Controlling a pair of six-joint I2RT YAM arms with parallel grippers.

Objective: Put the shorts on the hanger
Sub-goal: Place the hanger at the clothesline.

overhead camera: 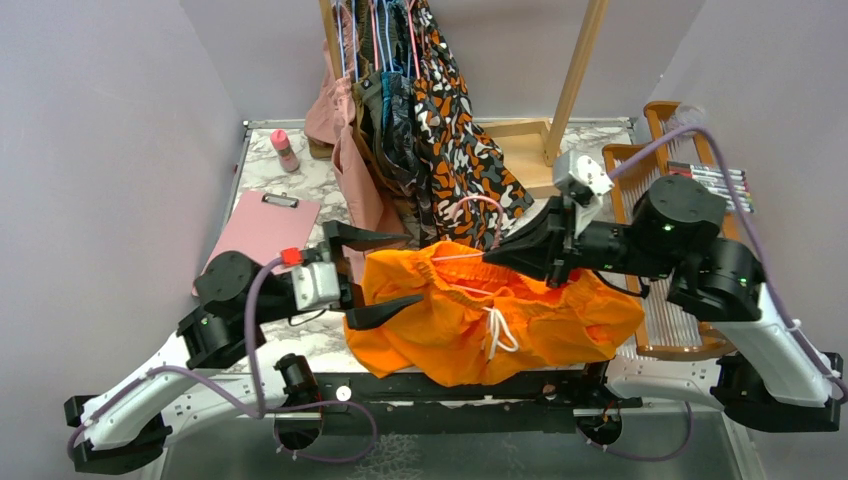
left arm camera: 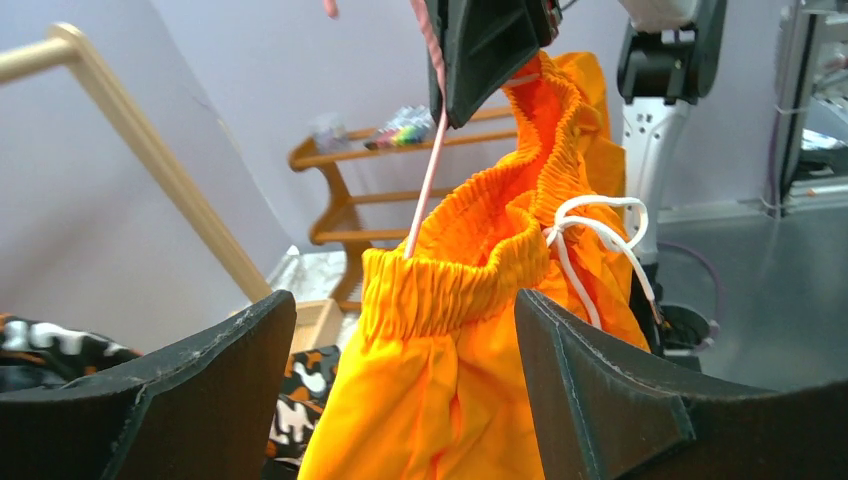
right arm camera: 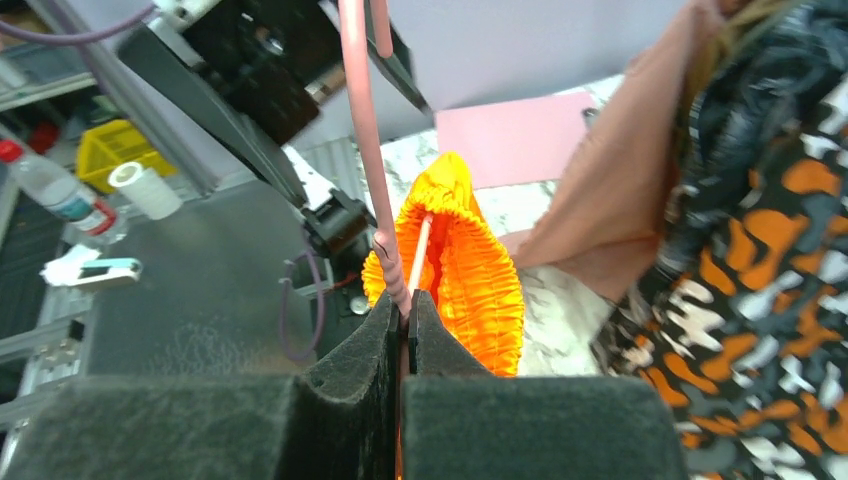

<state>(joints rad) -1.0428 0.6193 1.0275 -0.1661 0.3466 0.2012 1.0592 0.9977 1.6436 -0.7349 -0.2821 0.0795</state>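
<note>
Shorts point(overhead camera: 480, 320) above marble-patterned table point(overhead camera: 315, 185), lilac walls point(overhead camera: 100, 150) around, wooden rail point(overhead camera: 578, 70) behind

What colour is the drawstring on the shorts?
White. The drawstring shows best in the left wrist view, looped against the orange shorts.

Left arm point(overhead camera: 225, 305): reaching in from the left, forearm low. Left gripper point(overhead camera: 412, 268): jaws wide apart, pointing right. Right arm point(overhead camera: 690, 225): elbow raised, reaching leftward. Right gripper point(overhead camera: 492, 258): jaws pressed together, pinching hanger point(right arm camera: 372, 150) wire.
</note>
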